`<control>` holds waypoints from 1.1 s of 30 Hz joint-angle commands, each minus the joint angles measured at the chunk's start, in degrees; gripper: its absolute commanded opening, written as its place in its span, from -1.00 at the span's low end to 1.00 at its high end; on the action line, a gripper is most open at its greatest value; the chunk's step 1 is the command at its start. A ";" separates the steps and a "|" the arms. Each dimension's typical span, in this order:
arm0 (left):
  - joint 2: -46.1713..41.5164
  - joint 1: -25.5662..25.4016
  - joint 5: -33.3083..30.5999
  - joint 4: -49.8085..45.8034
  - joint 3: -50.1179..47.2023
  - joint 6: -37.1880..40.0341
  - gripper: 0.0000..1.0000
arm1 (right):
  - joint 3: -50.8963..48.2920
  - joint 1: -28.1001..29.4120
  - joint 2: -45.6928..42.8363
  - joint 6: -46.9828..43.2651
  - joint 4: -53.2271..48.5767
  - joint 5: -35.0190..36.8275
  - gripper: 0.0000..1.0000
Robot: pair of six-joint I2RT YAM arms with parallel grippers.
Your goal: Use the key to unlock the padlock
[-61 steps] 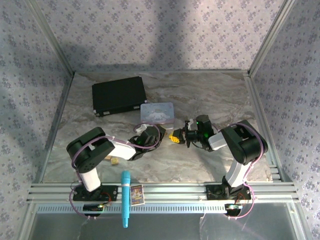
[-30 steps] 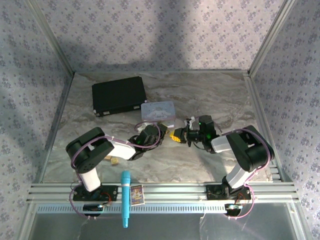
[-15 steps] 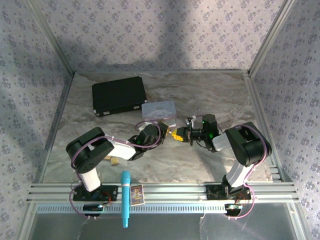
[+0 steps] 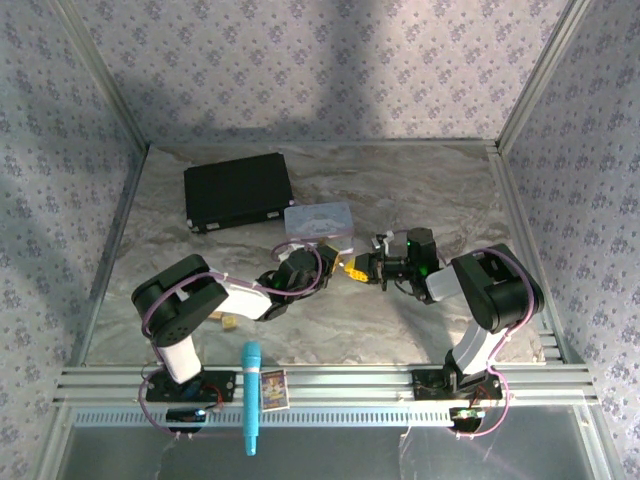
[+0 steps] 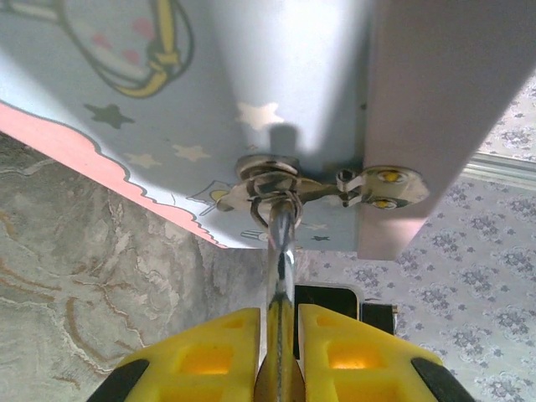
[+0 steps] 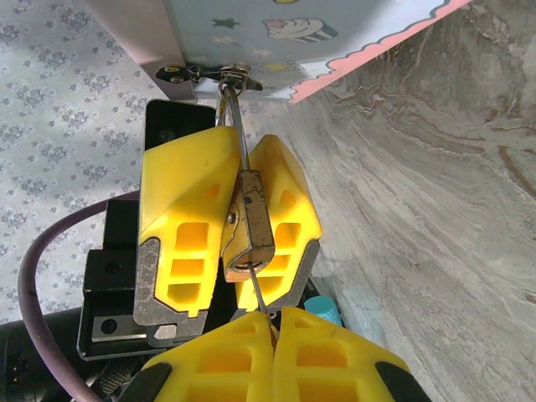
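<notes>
On the marbled table (image 4: 430, 190), a black case (image 4: 238, 192) lies at the back left. To its right stands the pastel tin (image 4: 318, 220), pale blue with stars, cartoon drawings and a pink scalloped border. The two arms meet at the tin's near right corner. The left gripper (image 5: 280, 325) has its yellow fingers pressed narrow on the padlock (image 6: 249, 228). The padlock has a small, slim brass-gold body with a flat face, worn at the edges, tilted slightly between the pads. Its thin silvery shackle (image 5: 281, 251) rises out of the fingers and passes through the ring of the tin's metal hasp (image 5: 285, 182), so the lock hangs at the tin's edge. The right gripper (image 6: 271, 322) is pinched tight on the key (image 6: 259, 298), a fine silvery sliver whose tip meets the round keyhole in the padlock's lower end. How deep it sits cannot be told.
</notes>
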 commanded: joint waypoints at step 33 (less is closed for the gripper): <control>-7.63 -3.10 5.45 -4.53 1.70 -2.54 -1.00 | -4.02 0.41 -0.78 2.04 2.96 13.33 -1.00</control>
